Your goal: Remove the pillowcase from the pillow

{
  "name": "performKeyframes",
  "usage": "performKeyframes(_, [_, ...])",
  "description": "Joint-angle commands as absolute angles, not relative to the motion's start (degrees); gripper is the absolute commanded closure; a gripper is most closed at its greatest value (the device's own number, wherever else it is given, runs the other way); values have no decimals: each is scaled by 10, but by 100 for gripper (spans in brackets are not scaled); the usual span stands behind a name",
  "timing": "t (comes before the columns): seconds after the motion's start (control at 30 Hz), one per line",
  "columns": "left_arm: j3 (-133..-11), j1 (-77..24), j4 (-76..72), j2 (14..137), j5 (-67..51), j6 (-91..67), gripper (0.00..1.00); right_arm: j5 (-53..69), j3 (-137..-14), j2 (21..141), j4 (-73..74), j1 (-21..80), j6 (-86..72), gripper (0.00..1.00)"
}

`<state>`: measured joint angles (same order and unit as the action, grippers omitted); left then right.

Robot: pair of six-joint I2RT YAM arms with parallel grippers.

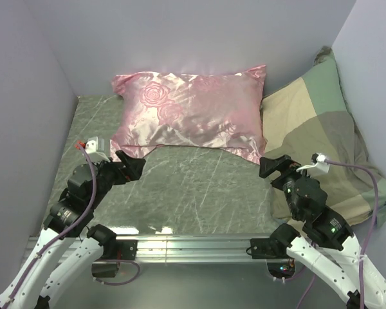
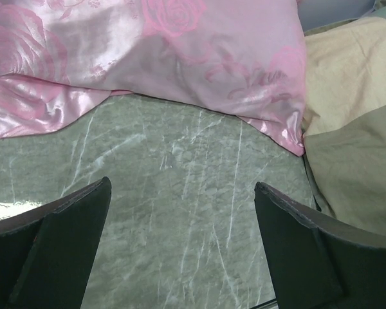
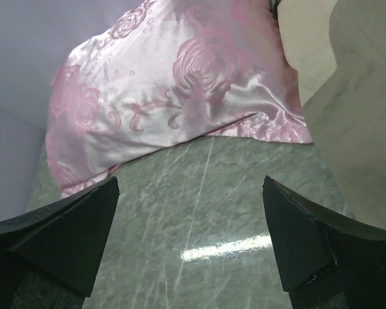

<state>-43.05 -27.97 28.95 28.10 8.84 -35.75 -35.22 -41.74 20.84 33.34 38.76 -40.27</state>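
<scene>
Top external: checked pillowcase (image 1: 321,122) just right of pink satin pillow (image 1: 193,112)

Found satin pillow (image 1: 190,112) lying across back middle of table (image 1: 193,187), up against rear wall (image 1: 193,38). Spotted pillowcase (image 1: 321,135) just right of it, touching its right edge, spread along right wall (image 1: 373,64) from back corner to near edge. Noted left gripper (image 1: 139,168) over bare table before satin pillow's left corner, right gripper (image 1: 265,167) opposite, at pillowcase's left edge.
</scene>
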Motion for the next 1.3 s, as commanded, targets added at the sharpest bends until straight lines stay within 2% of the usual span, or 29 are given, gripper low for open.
performKeyframes(0.0, [-431,-281,280,289,77,-349,1,-368,-451,230,333,390,-380,0])
performKeyframes(0.17, [-425,-281,273,282,65,-345,1,-394,-523,301,323,391,-332,0])
performKeyframes(0.27, [-421,-281,272,279,61,-345,1,-452,-614,410,352,382,-302,0])
performKeyframes(0.37, [-421,-282,271,278,56,-343,1,-424,-736,541,395,306,-268,0])
performKeyframes(0.4, [-420,-283,270,279,54,-342,1,-383,-764,596,402,272,-263,0])
performKeyframes(0.43, [-419,-283,269,279,51,-341,1,-319,-810,621,413,196,-253,0])
performKeyframes(0.47, [-419,-283,269,281,49,-340,1,-309,-831,647,419,173,-249,0])
performKeyframes(0.57, [-420,-284,268,286,42,-338,1,-345,-920,776,467,112,-231,0])
performKeyframes(0.67, [-418,-286,265,283,38,-336,1,-410,-976,846,514,63,-240,0])
performKeyframes(0.97, [-417,-287,259,295,13,-328,1,-479,-981,865,515,-32,-293,0])
performKeyframes(1.07, [-416,-287,258,290,9,-325,1,-491,-940,846,465,-40,-275,0])
performKeyframes(1.17, [-417,-287,259,286,10,-325,1,-471,-936,871,475,-57,-279,0])
performKeyframes(1.27, [-416,-287,256,284,5,-324,1,-378,-929,890,460,-82,-272,0])
